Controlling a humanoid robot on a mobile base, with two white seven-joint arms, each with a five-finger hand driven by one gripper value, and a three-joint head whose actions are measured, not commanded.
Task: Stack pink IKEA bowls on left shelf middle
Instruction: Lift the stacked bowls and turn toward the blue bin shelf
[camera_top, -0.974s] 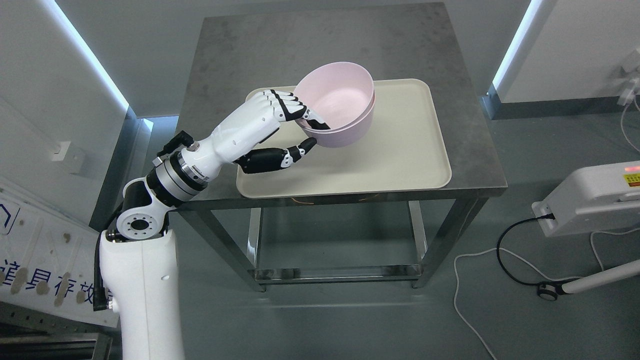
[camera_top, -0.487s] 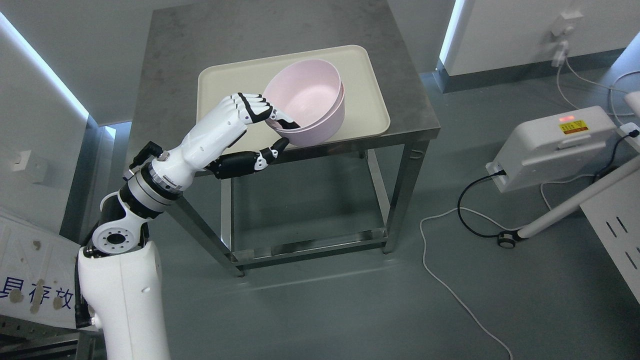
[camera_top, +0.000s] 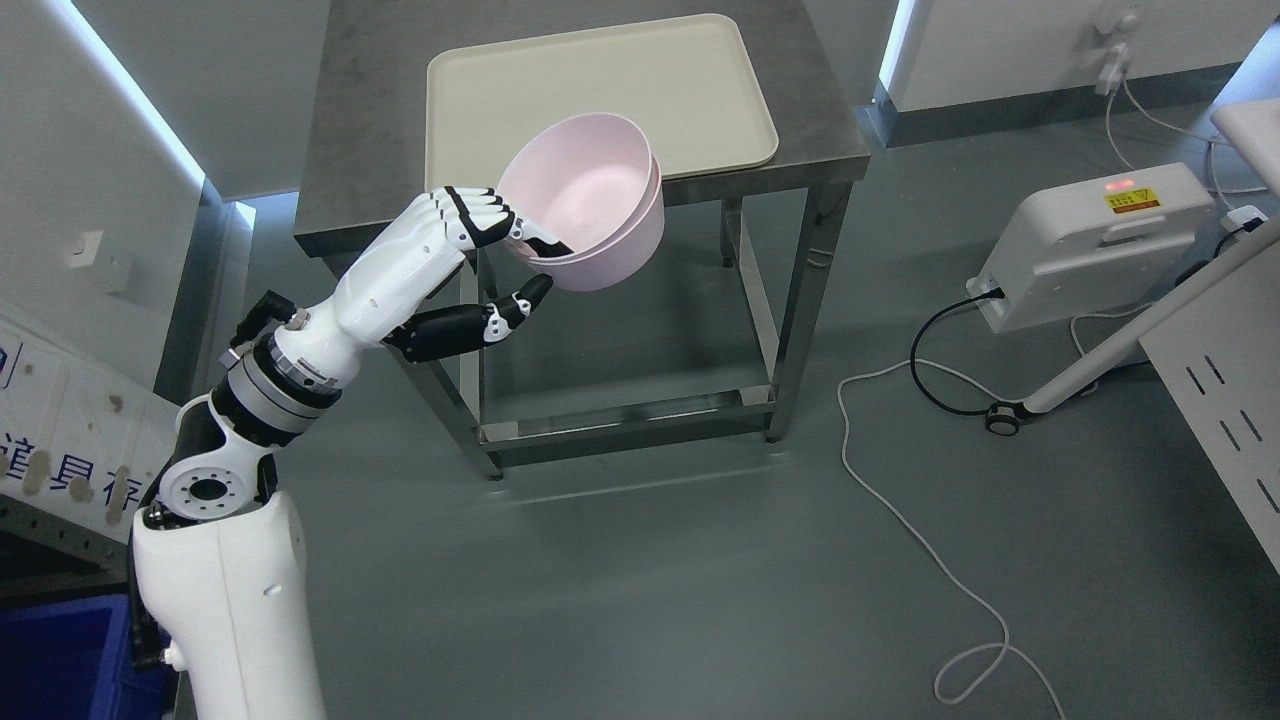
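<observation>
The pink bowls (camera_top: 590, 215), two nested one inside the other, are hanging in the air in front of the near edge of the steel surface (camera_top: 370, 120), tilted so the open mouth is facing up and toward the camera. The left hand (camera_top: 480, 255) is gripping them at the near-left rim: its fingers (camera_top: 478, 215) are hooking over the lip into the inner bowl, while the thumb (camera_top: 520, 300) is pressing up against the outside wall from below. The white forearm is reaching up from the lower left of the head view, with the shoulder housing sitting at the bottom edge.

The bowls are no longer touching anything but the hand; they are overlapping the front lip of the surface in the picture and the open space under it. A cream tray (camera_top: 600, 90) is lying flat on the surface behind the bowls. On the grey floor to the right, a white device (camera_top: 1090, 240) with a red light is sitting with a black cable (camera_top: 935, 345) running from it, and a white cord (camera_top: 900, 520) is trailing across the floor. A blue bin (camera_top: 60, 655) is showing at the lower left corner.
</observation>
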